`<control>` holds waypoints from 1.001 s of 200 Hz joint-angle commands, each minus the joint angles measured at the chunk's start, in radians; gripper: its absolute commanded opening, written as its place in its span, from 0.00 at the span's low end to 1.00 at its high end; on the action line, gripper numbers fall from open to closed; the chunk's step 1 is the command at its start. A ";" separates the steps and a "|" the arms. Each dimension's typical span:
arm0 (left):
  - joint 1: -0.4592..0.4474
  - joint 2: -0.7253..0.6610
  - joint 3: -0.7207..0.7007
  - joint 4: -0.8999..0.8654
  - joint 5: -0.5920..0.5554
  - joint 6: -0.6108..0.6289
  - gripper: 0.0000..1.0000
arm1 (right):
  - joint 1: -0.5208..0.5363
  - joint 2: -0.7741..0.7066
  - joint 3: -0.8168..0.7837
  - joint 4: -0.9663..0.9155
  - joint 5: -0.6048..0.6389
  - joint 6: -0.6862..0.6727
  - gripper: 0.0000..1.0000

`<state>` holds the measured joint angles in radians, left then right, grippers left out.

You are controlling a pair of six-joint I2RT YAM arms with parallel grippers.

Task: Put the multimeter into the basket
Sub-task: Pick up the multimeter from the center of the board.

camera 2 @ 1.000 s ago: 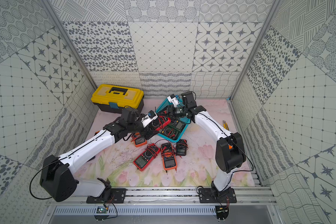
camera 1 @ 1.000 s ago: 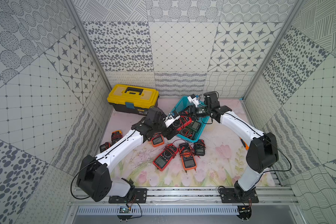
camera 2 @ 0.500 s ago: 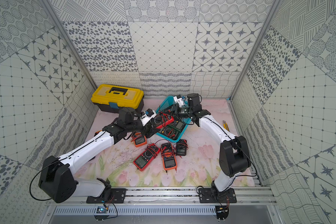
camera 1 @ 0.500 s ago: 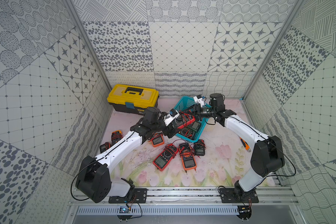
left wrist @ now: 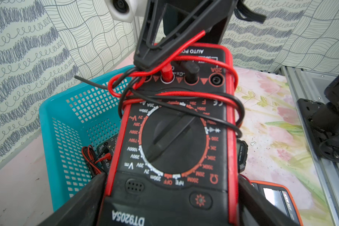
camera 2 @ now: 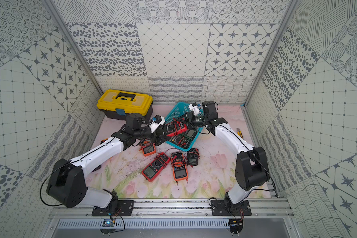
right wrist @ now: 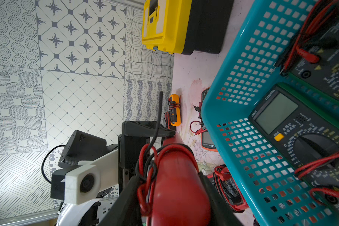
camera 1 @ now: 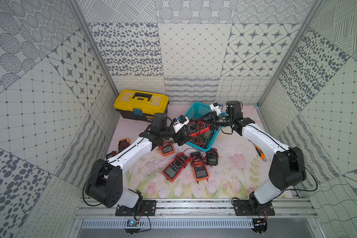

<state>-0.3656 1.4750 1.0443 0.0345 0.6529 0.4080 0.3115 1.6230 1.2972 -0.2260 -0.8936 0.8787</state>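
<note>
Toolbox (camera 1: 141,103) first, yellow lid shut, sat well to the left of the basket (camera 1: 194,111), with a yellow-orange meter (camera 1: 124,142) lying further left again.

Next came your left gripper (left wrist: 171,179). Its jaws were spread as wide as they go, with the fingers (left wrist: 86,195) standing clear on both long sides of the red multimeter (camera 1: 195,127), so it no longer had hold of the display end. The multimeter, with leads (left wrist: 184,94) wound round it, hung in the air across the basket's left rim. Its dial (left wrist: 172,137) faced up and its socket end reached out over the basket's inside.

Two more meters lay down in the basket, a green-cased meter (right wrist: 276,113) among them. Just in front of the basket, on the mat (camera 1: 235,164), you had four loose ones: small orange meter (camera 1: 167,148), red meter (camera 1: 174,169), big orange meter (camera 1: 200,169) and black meter (camera 1: 212,158).

Over the basket's right side, your right gripper (right wrist: 167,175) reached in level. It was pinched narrow on the multimeter's socket end, so only this gripper had it now. Right of the basket, well apart, lay an orange-handled tool (camera 1: 260,153).
</note>
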 commanded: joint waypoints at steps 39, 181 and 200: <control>0.068 0.053 -0.020 0.010 -0.202 -0.173 0.99 | -0.133 -0.066 -0.037 0.007 0.134 -0.106 0.00; 0.089 0.074 -0.053 0.112 -0.305 -0.240 0.99 | -0.173 -0.059 -0.041 0.054 0.185 -0.087 0.00; 0.089 0.069 -0.055 0.135 -0.344 -0.283 0.99 | -0.166 -0.069 -0.054 0.078 0.251 -0.060 0.00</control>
<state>-0.2852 1.5555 0.9955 0.1032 0.4339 0.2375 0.1402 1.6039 1.2507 -0.2573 -0.7025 0.7879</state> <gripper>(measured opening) 0.990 0.466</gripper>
